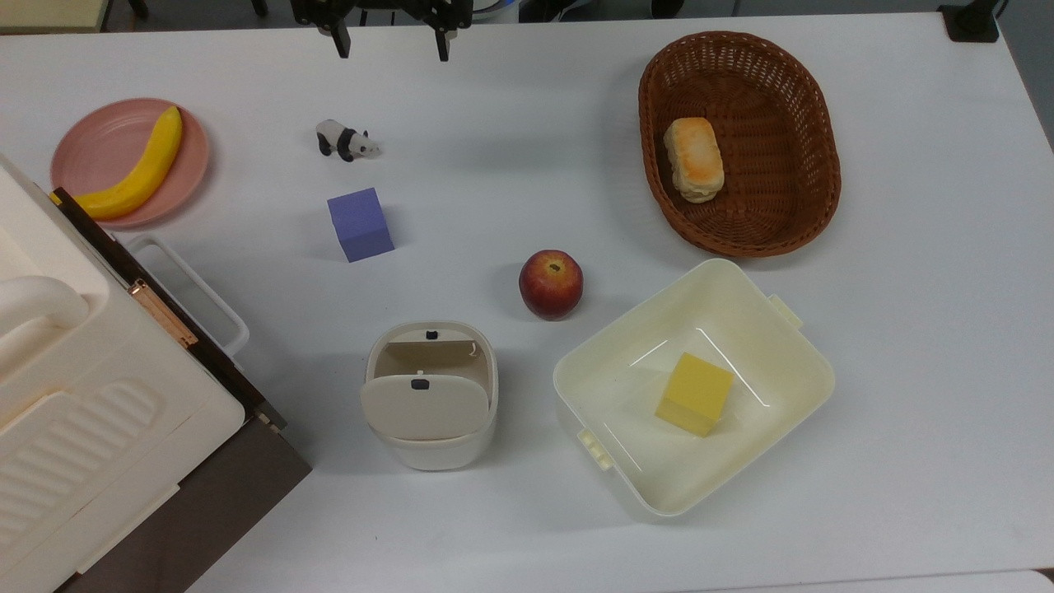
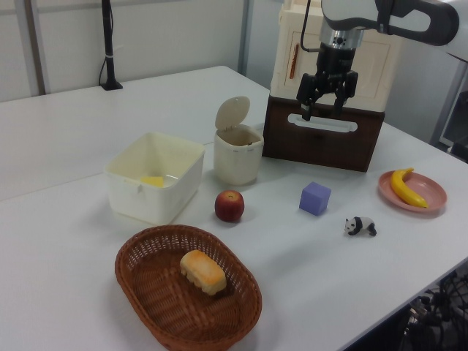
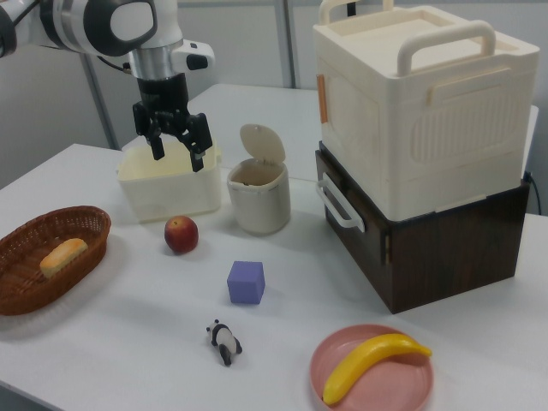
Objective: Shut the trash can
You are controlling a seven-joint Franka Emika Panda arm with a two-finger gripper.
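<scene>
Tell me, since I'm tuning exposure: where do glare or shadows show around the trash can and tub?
Top view: bright streaks of glare line the tub's inner floor, and the trash can casts a soft shadow toward the top view's right. Left view: the trash can's raised lid is evenly lit. Right view: faint shadows under the apple.

On the white table (image 1: 906,346), taking the top view as a clock face, an apple (image 1: 550,283) sits near the centre. At about 2 o'clock a brown wicker basket (image 1: 811,107) holds a bread roll (image 1: 694,159). At 4 o'clock a cream tub (image 1: 782,346) has a yellow block (image 1: 694,394) inside. A purple cube (image 1: 360,224) lies toward 10 o'clock, with a toy panda (image 1: 345,140) just beyond it at 11. Far out at 10 o'clock a pink plate (image 1: 95,144) carries a banana (image 1: 140,169). At 8 o'clock stands a big cream box (image 1: 74,412) on a dark brown base (image 1: 206,502).
</scene>
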